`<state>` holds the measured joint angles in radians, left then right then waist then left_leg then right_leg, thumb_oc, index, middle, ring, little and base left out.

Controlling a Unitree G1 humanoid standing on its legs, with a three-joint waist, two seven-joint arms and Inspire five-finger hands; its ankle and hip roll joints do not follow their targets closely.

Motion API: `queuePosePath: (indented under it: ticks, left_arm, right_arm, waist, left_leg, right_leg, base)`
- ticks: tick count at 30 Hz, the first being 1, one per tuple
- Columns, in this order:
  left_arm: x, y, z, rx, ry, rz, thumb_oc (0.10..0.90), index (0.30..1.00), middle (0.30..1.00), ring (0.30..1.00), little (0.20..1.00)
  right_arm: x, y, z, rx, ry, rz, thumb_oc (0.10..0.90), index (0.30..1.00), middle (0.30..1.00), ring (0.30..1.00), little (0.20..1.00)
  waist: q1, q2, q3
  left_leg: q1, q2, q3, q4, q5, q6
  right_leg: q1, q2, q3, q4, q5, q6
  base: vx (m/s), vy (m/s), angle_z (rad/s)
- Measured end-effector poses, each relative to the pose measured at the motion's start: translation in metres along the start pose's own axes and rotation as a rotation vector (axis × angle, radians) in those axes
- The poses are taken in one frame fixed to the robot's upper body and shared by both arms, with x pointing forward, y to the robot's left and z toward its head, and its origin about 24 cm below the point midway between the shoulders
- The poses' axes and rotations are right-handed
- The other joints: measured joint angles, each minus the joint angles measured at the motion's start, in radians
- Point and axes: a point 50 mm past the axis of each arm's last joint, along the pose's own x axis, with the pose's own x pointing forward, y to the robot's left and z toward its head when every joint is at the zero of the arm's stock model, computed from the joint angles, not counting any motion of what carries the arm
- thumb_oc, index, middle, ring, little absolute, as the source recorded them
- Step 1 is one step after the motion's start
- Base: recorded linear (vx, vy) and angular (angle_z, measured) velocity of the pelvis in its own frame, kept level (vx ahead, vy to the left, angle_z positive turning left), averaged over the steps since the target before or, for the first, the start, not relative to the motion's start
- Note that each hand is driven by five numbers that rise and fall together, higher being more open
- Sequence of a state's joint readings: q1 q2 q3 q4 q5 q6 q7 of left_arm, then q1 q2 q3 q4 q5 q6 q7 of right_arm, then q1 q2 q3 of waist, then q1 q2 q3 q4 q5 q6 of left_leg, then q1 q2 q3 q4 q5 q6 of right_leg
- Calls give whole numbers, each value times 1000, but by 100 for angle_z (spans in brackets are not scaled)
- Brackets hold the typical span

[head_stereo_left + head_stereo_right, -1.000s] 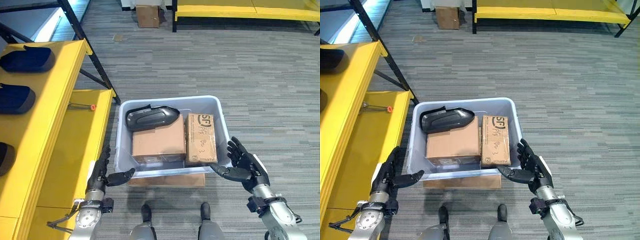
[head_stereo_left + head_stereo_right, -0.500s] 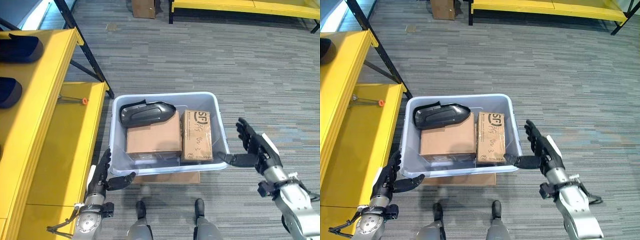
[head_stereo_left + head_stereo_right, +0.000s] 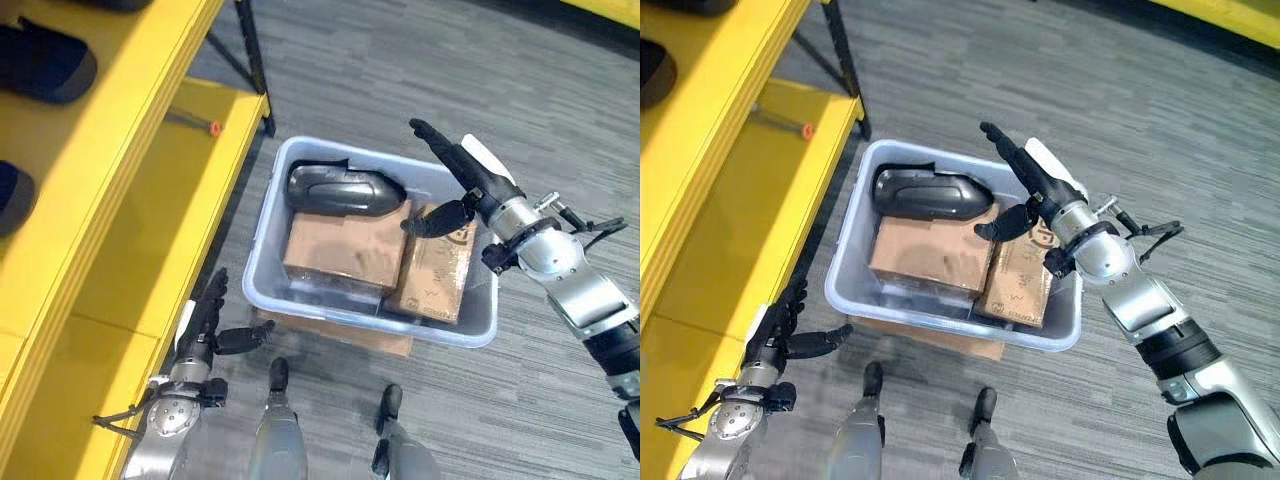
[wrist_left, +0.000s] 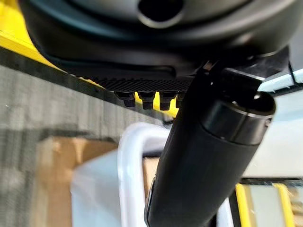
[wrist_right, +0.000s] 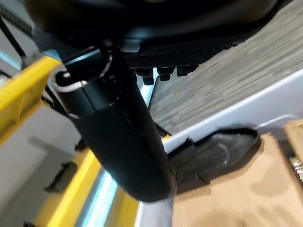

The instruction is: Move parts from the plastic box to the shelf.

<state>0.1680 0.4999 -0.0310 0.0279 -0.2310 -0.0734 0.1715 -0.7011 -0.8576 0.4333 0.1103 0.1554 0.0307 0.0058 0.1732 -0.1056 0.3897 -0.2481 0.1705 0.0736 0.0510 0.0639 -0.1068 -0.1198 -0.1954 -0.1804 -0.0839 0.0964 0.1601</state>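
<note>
Atop boxed cartons [image 3: 345,248], glossy black part [image 3: 345,190]

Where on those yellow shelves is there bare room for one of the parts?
The lower yellow shelf is mostly bare, between a small orange-tipped tool at its far end and the left hand. The upper shelf already carries dark parts. The plastic box is crowded; the right hand hovers open above it.

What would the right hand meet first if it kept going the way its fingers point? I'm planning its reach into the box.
Probably nothing in the box: the right hand points over the plastic box's far rim, toward bare floor, though depth is unclear.
</note>
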Motion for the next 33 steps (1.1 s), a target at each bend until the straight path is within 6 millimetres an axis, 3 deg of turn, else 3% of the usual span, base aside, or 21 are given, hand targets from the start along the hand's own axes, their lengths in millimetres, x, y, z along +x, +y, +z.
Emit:
queuePosePath:
  ticks: [5, 10, 22, 33]
  left_arm:
    - [1, 3, 1, -4, -4, 33, 900, 1000, 1000, 1000, 1000]
    - [7, 2, 8, -13, -30, 50, 900, 1000, 1000, 1000, 1000]
    - [10, 1, 13, -54, -58, 64, 900, 1000, 1000, 1000, 1000]
    - [14, -3, 18, -61, -79, 52, 900, 1000, 1000, 1000, 1000]
  right_arm:
    - [12, 7, -8, -17, 56, -5, 900, 1000, 1000, 1000, 1000]
    - [25, -1, 0, -43, 43, -65, 900, 1000, 1000, 1000, 1000]
    - [43, -9, -3, -75, 99, -160, 900, 1000, 1000, 1000, 1000]
    - [55, -30, 15, -155, 60, -221, 900, 1000, 1000, 1000, 1000]
  waist:
    - [27, 2, 29]
    - [50, 17, 97]
    - [77, 30, 115]
    - [77, 41, 134]
  left_leg:
    - [-33, -3, -27, 15, 0, 0]
    - [-58, -2, -35, 40, 0, 0]
    - [-161, -20, -67, 100, -4, 4]
    - [-276, -50, -92, 170, -14, 20]
  right_leg:
    - [-7, 1, -24, 1, -4, -7]
    - [-23, 1, -35, 22, -9, -12]
    - [-105, -21, -51, 81, -22, -7]
    - [-224, -59, -51, 197, -60, -7]
  base:
    - [-15, 2, 13]
    - [-2, 14, 6]
    - [10, 26, 7]
    - [23, 34, 7]
